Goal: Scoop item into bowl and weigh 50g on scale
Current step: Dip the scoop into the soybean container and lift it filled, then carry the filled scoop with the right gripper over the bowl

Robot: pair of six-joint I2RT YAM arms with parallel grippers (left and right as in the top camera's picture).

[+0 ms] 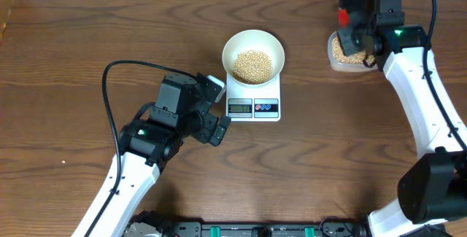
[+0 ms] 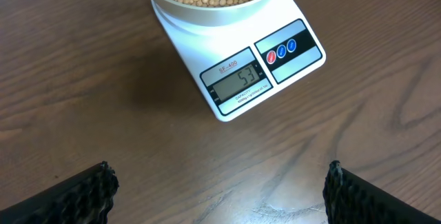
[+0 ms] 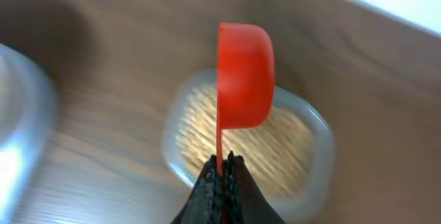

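Left end effector: spread, empty, near scale front.
Scale: display appears above target.
Bowl: on scale, soybeans inside.
Right end effector: pinching red scoop handle, above clear tub.
Risk: another scoopful worsens overshoot; left nudge skews reading.

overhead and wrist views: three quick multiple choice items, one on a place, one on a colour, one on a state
1. The bowl sits: A on bare table; B on the scale; C beside the scale.
2. The scoop is: A blue; B white; C red.
3. The left gripper is: A open; B shut on the scoop; C shut on the bowl.
Answers: B, it rests on the scale's platform; C, red in the right wrist view; A, its fingers stand wide apart, nothing between.
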